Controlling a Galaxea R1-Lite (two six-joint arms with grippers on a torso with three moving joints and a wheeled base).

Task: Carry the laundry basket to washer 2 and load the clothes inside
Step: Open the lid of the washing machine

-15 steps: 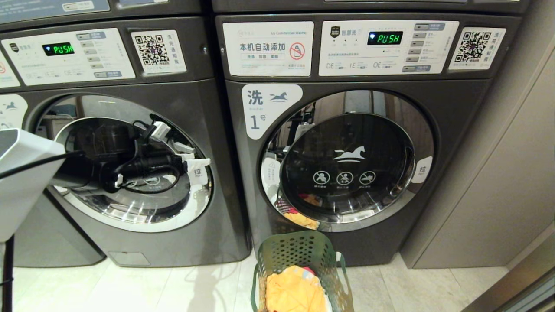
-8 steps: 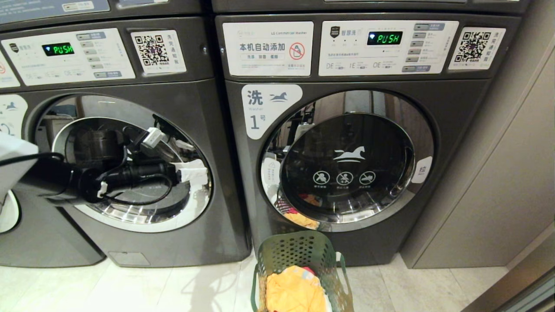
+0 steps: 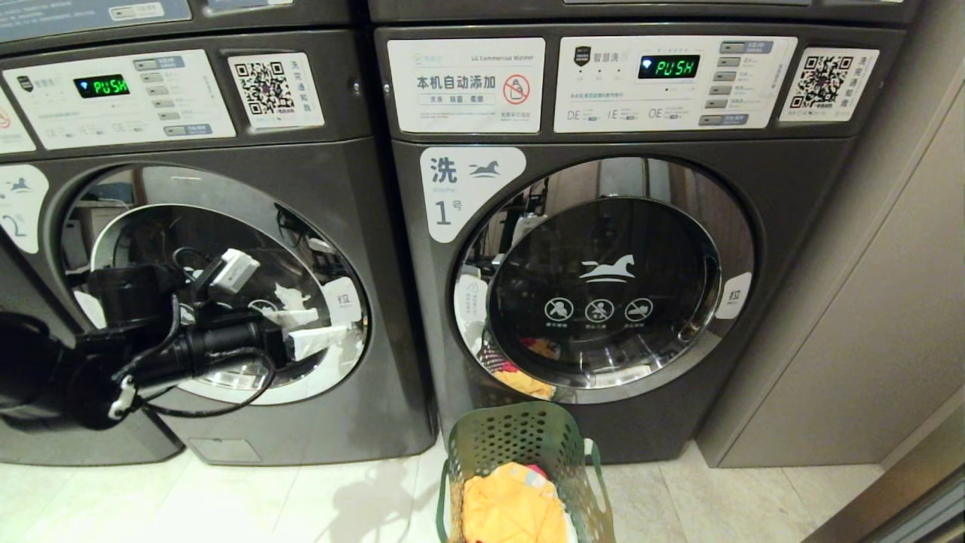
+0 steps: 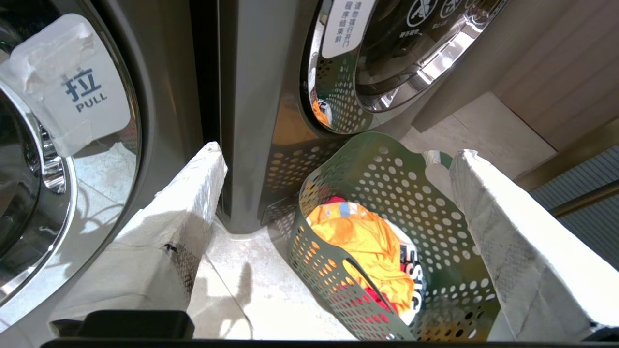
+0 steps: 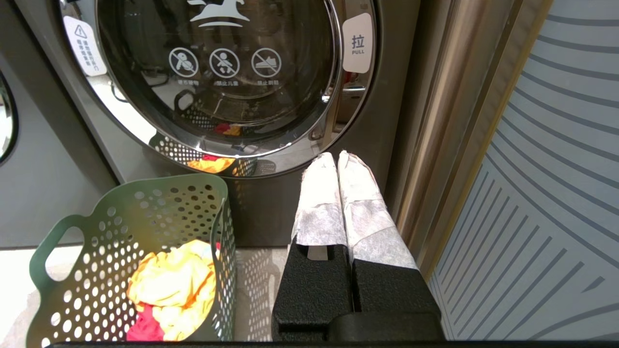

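Head view: the left gripper [image 3: 305, 332], its white-wrapped fingers spread and empty, hangs at the left before the chrome-rimmed glass door of dark grey washer 2 [image 3: 226, 188]; the dark green perforated plastic laundry basket [image 3: 520, 467] stands bottom centre on pale floor tiles [image 3: 301, 498].

Left wrist view: the yellow-orange and red clothes [image 4: 372, 246] lie in the bottom of the basket.

Right wrist view: the right gripper [image 5: 338, 162] is pressed closed, empty, beside a tan wall panel [image 5: 445, 121].
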